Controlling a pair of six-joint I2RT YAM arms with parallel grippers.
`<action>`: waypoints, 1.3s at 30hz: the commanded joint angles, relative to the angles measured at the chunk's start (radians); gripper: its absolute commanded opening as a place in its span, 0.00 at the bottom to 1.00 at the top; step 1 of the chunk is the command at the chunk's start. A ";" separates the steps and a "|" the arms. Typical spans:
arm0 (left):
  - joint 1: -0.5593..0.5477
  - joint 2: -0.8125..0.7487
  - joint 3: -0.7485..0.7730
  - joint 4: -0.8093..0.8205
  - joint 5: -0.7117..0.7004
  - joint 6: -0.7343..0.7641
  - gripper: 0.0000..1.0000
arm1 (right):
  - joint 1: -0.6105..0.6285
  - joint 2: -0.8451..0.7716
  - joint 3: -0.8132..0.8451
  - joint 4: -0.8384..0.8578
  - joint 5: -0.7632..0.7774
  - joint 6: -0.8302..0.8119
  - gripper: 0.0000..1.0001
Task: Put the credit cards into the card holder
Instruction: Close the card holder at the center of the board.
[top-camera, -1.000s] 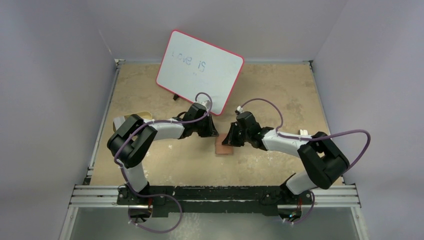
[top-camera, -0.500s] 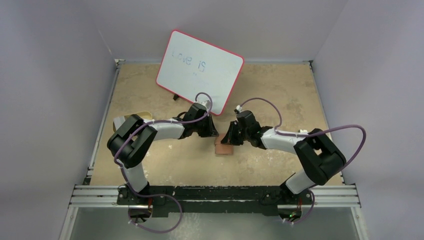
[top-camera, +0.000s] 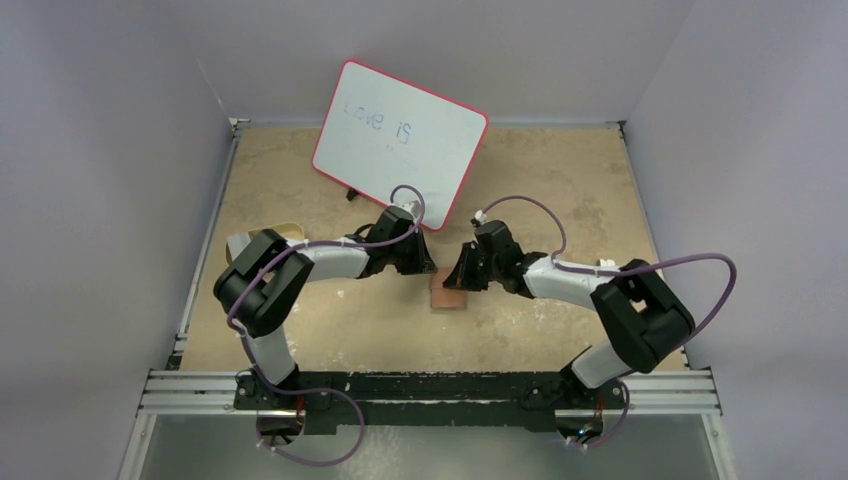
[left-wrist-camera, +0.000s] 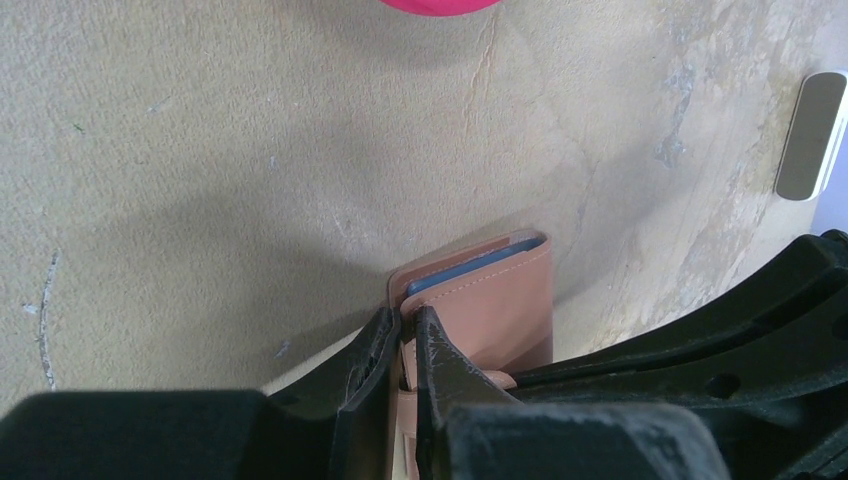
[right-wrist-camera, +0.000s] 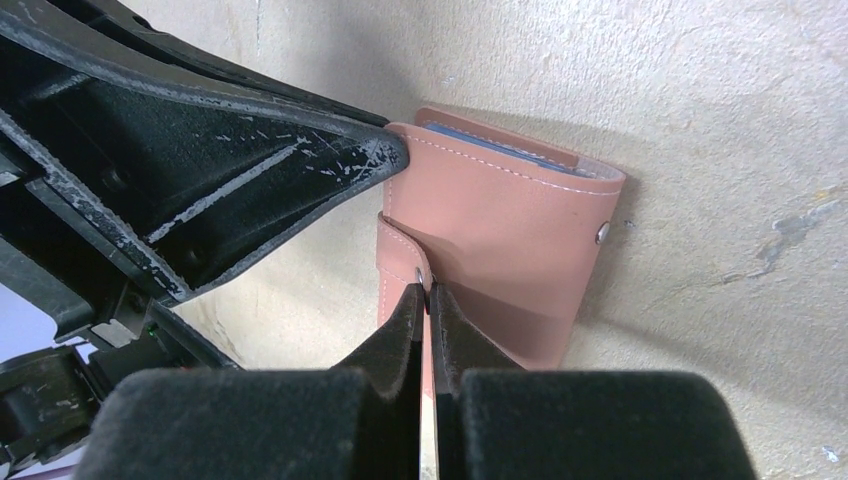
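Robot lab test cell, going by the rig. Two small black-and-white arms, left arm (top-camera: 330, 262) and right arm (top-camera: 570, 285), are bolted side by side to an aluminium extrusion rail (top-camera: 430, 392) at the near edge. Loose purple cables (top-camera: 520, 198) loop along both arms. The table (top-camera: 560, 180) is a worn tan board, scuffed and stained. Plain pale grey walls (top-camera: 100, 150) box it in on three sides. Staged props on the board: red-rimmed whiteboard (top-camera: 400, 140) with "love is" handwritten, and a brown card holder (top-camera: 448, 297)
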 joint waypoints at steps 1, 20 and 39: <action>0.003 -0.013 0.007 -0.069 -0.078 0.034 0.08 | -0.010 -0.022 -0.025 -0.045 0.029 0.009 0.00; 0.000 -0.032 0.023 -0.096 -0.089 0.035 0.08 | -0.010 0.039 -0.071 0.044 -0.028 0.057 0.00; -0.067 -0.121 -0.045 -0.074 -0.027 -0.062 0.22 | -0.009 -0.003 -0.040 0.015 -0.027 0.030 0.09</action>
